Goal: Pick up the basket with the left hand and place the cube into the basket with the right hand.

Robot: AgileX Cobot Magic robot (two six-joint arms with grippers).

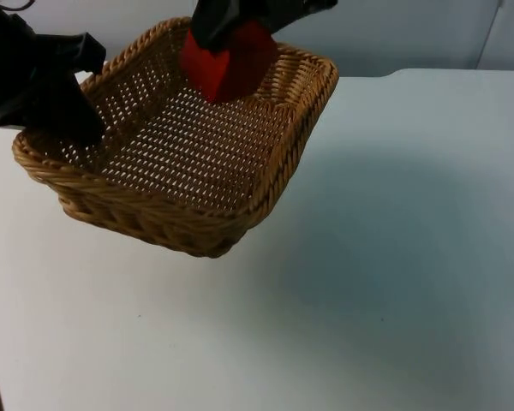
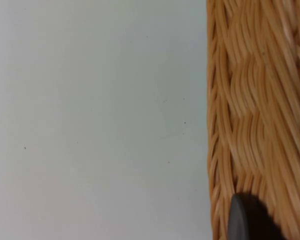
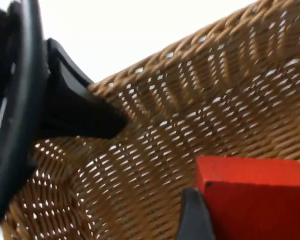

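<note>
Left gripper (image 1: 68, 120) clamps the tilted wicker basket (image 1: 188, 223)'s left rim; right gripper (image 1: 231, 38) clamps the red cube (image 1: 227, 64) above its far end, at the frame's upper centre.

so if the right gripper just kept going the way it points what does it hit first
Most likely the woven floor of the basket. The right gripper holds the red cube over the basket's inside, so the cube would touch the weave before the fingers do. How far above the floor it hangs is hard to judge.

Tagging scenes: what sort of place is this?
Likely a lab bench for robot tests: bare white table, grey wall, and only a basket and red cube as props.
</note>
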